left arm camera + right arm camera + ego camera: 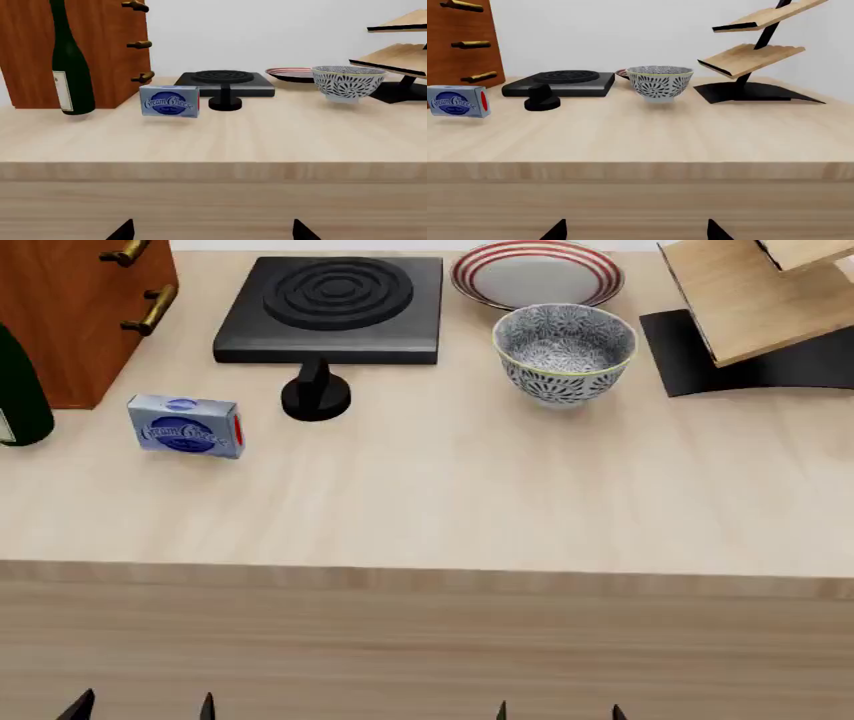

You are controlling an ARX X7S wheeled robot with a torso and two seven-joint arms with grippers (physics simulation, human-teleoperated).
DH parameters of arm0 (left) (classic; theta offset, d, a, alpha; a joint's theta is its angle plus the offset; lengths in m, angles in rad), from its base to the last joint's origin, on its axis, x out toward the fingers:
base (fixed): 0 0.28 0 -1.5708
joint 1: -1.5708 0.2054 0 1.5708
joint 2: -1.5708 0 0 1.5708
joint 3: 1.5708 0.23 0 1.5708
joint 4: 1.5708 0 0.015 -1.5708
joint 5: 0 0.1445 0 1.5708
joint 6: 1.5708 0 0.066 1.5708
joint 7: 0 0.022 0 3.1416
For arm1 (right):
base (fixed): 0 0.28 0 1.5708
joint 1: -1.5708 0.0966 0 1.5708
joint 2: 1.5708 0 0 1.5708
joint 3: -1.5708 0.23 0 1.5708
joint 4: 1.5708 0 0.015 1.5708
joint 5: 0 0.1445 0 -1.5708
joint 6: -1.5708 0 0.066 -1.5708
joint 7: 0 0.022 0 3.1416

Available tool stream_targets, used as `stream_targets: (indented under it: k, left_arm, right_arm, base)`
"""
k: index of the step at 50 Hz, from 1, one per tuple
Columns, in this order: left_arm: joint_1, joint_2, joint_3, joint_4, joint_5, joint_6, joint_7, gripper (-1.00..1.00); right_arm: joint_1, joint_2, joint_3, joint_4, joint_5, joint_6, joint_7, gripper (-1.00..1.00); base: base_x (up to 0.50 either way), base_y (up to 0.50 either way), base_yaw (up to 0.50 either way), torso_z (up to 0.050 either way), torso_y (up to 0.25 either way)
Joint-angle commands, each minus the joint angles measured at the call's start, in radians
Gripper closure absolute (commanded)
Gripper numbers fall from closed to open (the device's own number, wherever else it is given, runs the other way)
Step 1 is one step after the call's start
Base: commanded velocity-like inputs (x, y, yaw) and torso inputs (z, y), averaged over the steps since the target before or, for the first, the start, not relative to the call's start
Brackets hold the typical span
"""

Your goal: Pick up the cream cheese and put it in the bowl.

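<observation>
Pale blue-grey, the cream cheese (187,426) stands on edge on the wooden counter (441,500), on its left part, just beside the black knob (315,395) and well apart from the bowl (562,352). Its long axis runs across the counter, side to side. It lies up and ahead of the left gripper (144,706), the nearer of the two; the right gripper (558,710) sits below the bowl's side. Both show spread fingertips, holding nothing. Only the left wrist view shows the green bottle (69,65) full height beside the box.

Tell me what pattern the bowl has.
The bowl is white with a dense dark floral pattern and a thin yellowish rim, clearest in the right wrist view.
</observation>
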Motion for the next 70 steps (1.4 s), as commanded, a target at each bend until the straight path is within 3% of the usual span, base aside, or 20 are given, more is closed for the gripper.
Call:
stream_targets:
  k: [1,22,65,70]
  left_arm:
    - [0.004,-0.013,0.015,0.009,-0.013,-0.005,-0.015,-1.0]
    - [0.02,-0.068,0.1,0.045,-0.025,0.018,-0.077,-1.0]
    - [0.012,-0.118,0.141,0.092,-0.08,-0.052,-0.141,-1.0]
    - [0.019,-0.122,0.15,0.102,-0.076,-0.036,-0.149,-1.0]
  right_arm:
    - [-0.001,0.015,-0.02,0.002,0.015,-0.004,0.02,-1.0]
    - [-0.017,0.07,-0.061,-0.041,0.056,0.006,0.082,-1.0]
    - [-0.038,0.112,-0.077,-0.084,0.157,-0.03,0.128,-1.0]
    - [-0.046,0.123,-0.085,-0.104,0.152,-0.027,0.135,-1.0]
  base:
    - [0.0,0.0,0.0,0.0,0.0]
    - [0.0,0.0,0.0,0.0,0.0]
    - [0.0,0.0,0.0,0.05,0.0]
    - [0.0,0.49,0.0,0.02,0.0]
